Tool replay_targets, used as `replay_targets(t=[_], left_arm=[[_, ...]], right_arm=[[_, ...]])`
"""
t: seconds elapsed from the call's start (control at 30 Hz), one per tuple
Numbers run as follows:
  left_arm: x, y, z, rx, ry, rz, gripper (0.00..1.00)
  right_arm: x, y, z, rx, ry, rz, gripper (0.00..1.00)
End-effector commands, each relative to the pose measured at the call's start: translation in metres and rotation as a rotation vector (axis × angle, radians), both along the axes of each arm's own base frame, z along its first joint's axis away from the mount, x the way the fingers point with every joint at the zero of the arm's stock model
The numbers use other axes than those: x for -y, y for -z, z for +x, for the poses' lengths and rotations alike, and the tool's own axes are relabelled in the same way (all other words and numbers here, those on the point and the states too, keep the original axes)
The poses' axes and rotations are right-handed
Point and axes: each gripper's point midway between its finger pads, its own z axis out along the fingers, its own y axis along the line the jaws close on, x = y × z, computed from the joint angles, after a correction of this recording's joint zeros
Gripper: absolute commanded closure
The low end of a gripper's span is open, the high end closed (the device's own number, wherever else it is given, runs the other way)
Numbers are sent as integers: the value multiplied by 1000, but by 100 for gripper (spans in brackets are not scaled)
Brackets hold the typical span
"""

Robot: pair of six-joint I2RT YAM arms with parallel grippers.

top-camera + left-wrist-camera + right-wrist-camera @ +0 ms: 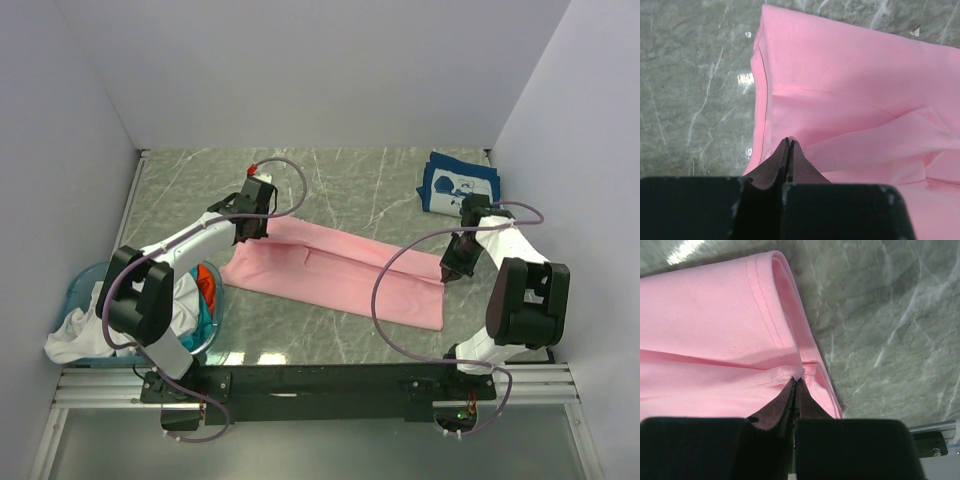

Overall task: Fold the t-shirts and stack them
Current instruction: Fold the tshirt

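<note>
A light pink t-shirt (335, 268) lies folded into a long band across the middle of the table. My left gripper (250, 232) is shut on a fold at its left end; the left wrist view shows the jaws (789, 141) pinching pink cloth (855, 95). My right gripper (450, 272) is shut on a pinch of its right end, by the hem (765, 305), seen at the jaw tips (797, 379). A folded navy t-shirt with white print (458, 185) lies at the back right. White, orange and teal shirts (190, 295) sit in the basket.
A translucent blue round basket (85, 285) stands at the near left with a white shirt (70, 340) hanging over its rim. The table is grey-green marble (350, 185), walled at the left, back and right. A metal rail (320, 380) runs along the near edge.
</note>
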Motion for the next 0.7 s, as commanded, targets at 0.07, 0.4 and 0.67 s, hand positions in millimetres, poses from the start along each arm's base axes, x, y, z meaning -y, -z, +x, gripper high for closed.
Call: replay_targets(t=[0.07,0.4,0.67], left_arm=[[5,-2,0,-17,-46,-34,100],[-3,6,-13,-69,-98,-3,100],[6,-20,-20,-62,-136,-62,71]], right_arm=[[7,9,-19,-90,-32,-76,100],[9,18,-23,-155,-58,-123,100],[-7,-3,-19,-114,-120,-121,66]])
